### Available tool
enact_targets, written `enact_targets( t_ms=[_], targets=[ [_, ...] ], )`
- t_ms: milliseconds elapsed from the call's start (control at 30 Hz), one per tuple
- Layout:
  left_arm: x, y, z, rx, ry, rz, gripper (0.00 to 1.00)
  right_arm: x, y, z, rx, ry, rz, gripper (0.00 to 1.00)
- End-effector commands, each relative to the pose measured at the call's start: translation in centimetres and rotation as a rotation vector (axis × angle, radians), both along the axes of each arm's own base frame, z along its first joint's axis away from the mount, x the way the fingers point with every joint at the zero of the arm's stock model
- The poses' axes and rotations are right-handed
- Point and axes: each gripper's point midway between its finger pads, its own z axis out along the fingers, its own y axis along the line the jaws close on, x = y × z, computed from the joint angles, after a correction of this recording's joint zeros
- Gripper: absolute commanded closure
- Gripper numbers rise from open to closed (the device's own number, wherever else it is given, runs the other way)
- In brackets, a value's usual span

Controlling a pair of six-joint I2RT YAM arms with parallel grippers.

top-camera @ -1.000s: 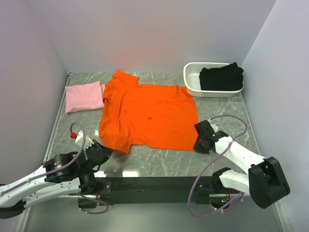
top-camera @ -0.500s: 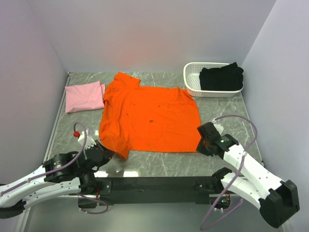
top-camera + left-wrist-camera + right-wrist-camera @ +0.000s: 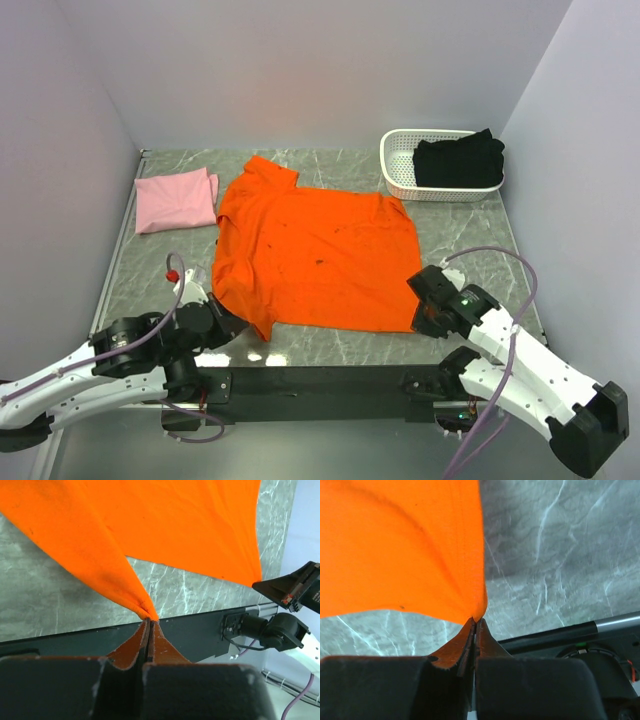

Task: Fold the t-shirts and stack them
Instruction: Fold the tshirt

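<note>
The bright orange t-shirt [image 3: 315, 250] lies spread on the grey marble table, its hem at the near edge. My left gripper [image 3: 240, 325] is shut on its near left corner; the left wrist view shows the orange cloth [image 3: 150, 540] pinched at the fingertips [image 3: 149, 621]. My right gripper [image 3: 420, 312] is shut on the near right corner; the right wrist view shows the cloth [image 3: 400, 545] pinched at the tips [image 3: 476, 621]. A folded pale pink t-shirt [image 3: 175, 200] lies at the far left. A black t-shirt [image 3: 458, 160] sits in the white basket [image 3: 400, 170].
The white slotted basket stands at the far right corner. A black rail [image 3: 320, 380] runs along the table's near edge, between the arm bases. Lilac walls close in the left, back and right sides.
Both grippers have drawn the orange shirt's near corners toward the near edge. The whole shirt has slid nearer and a little to the right. The right arm has risen a little.
</note>
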Motion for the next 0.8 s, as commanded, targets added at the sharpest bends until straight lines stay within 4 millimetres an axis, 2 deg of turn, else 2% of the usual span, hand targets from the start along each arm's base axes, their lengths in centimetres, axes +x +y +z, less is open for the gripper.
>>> enact_targets(
  t_ms=[0,100,133,200,333,500,567,600,667,733,767],
  targets=[
    [-0.2,-0.5,2.5,-0.046,-0.033,-0.036,0.99,-0.3,0.0,1.0,-0.011,0.001,-0.007,1.0],
    [0.6,0.2,2.8,-0.057,-0.069,0.012,0.99,0.7,0.1,1.3,-0.021,-0.034,-0.009,1.0],
    [0.9,0.4,1.9,-0.038,-0.077,0.023,0.99,1.0,0.2,1.3,-0.023,-0.039,-0.004,1.0],
    [1.5,0.0,1.8,-0.058,-0.101,0.046,1.0,1.9,0.5,1.0,-0.046,-0.034,0.01,1.0],
    [2.9,-0.1,2.1,0.0,-0.164,0.071,0.99,4.2,2.2,1.1,-0.048,-0.049,0.059,1.0],
    [5.0,-2.4,2.6,0.105,-0.244,0.042,1.0,6.7,2.4,1.5,-0.1,-0.065,0.082,1.0],
    [6.0,-2.8,2.5,0.185,-0.266,0.04,0.99,7.7,2.5,2.1,-0.094,-0.092,0.087,1.0],
    [6.6,-3.3,3.4,0.179,-0.288,0.045,0.99,8.2,2.2,2.1,-0.091,-0.094,0.075,1.0],
    [7.9,-3.6,3.3,0.22,-0.306,0.02,0.99,9.0,2.4,2.3,-0.077,-0.106,0.085,1.0],
    [9.5,-4.1,4.3,0.208,-0.356,-0.001,0.99,9.4,2.1,2.3,-0.076,-0.104,0.081,1.0],
    [10.9,-3.2,4.2,0.216,-0.352,0.034,1.0,9.6,2.0,2.2,-0.08,-0.101,0.088,1.0]
  ],
)
